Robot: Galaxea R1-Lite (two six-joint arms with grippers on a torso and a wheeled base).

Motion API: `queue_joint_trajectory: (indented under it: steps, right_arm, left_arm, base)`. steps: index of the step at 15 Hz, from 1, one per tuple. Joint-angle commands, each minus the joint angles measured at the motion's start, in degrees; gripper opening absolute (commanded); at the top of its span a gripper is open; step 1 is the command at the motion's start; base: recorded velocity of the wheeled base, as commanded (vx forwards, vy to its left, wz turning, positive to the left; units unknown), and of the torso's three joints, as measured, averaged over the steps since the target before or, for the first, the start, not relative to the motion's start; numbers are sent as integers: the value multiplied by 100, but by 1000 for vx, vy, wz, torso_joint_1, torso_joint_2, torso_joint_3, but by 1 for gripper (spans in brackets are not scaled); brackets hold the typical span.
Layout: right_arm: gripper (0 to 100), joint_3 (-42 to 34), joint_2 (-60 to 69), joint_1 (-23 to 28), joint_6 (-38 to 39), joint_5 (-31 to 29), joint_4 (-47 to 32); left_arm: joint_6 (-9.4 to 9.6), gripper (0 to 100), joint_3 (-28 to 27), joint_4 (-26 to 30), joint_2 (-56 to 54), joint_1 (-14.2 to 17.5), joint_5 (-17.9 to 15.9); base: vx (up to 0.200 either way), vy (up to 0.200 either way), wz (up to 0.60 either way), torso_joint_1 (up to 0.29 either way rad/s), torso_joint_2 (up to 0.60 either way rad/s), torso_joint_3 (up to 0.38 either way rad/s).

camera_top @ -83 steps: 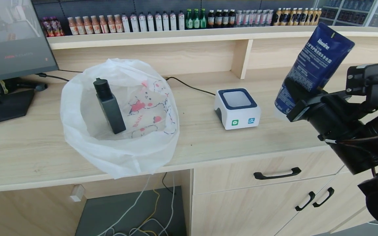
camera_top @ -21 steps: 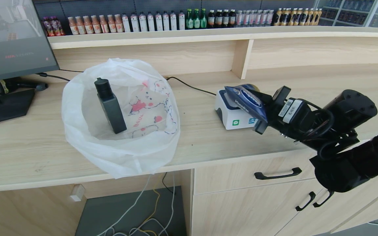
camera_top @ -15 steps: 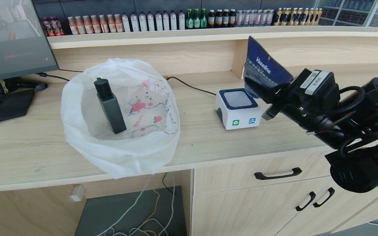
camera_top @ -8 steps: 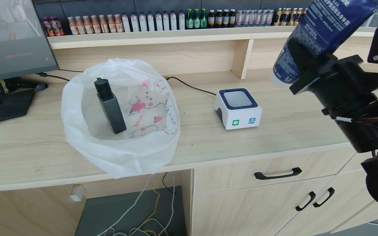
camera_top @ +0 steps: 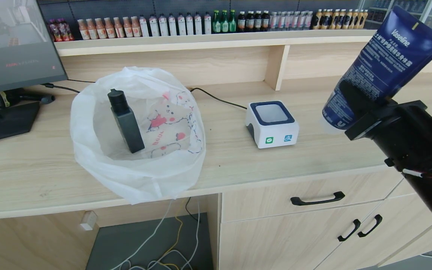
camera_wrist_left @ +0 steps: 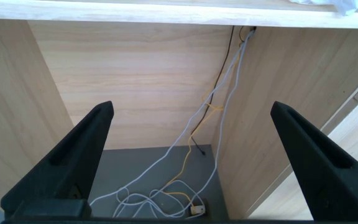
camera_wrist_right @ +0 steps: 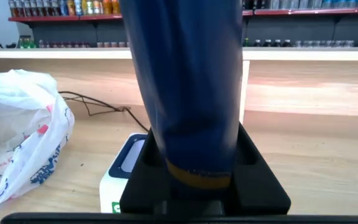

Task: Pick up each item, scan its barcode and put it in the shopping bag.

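My right gripper (camera_top: 362, 108) is shut on a dark blue tube (camera_top: 383, 65), held tilted in the air to the right of the white barcode scanner (camera_top: 272, 124). In the right wrist view the blue tube (camera_wrist_right: 188, 87) stands between the fingers, with the scanner (camera_wrist_right: 126, 171) behind and below it. The white shopping bag (camera_top: 137, 131) sits open on the counter to the left, with a dark grey bottle (camera_top: 125, 120) standing inside. My left gripper (camera_wrist_left: 191, 162) is open below the counter, facing loose cables on the floor.
A monitor on a stand (camera_top: 9, 56) occupies the far left of the wooden counter (camera_top: 238, 161). A black cable (camera_top: 216, 98) runs from the scanner toward the back. Bottles (camera_top: 201, 22) line the rear shelf. Drawers with black handles (camera_top: 316, 199) are below.
The right gripper held the tube low over the scanner, then lifted it up and back to the right, high at first and now a little lower. The bag and scanner have not moved.
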State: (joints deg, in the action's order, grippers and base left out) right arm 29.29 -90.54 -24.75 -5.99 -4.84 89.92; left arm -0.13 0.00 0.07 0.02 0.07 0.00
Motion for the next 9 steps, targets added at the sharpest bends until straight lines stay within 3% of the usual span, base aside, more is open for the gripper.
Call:
queue_joint_trajectory:
  steps: [1,9]
  right_arm:
    - [0,-3,72,23,1,1,8]
    - [0,173,72,23,10,18,8]
  left_arm:
    - [-4,100,0,1,-2,1,0]
    - [-13,100,0,1,-2,1,0]
  base:
    - [0,0,0,0,0,0]
    - [0,200,0,3,1,2]
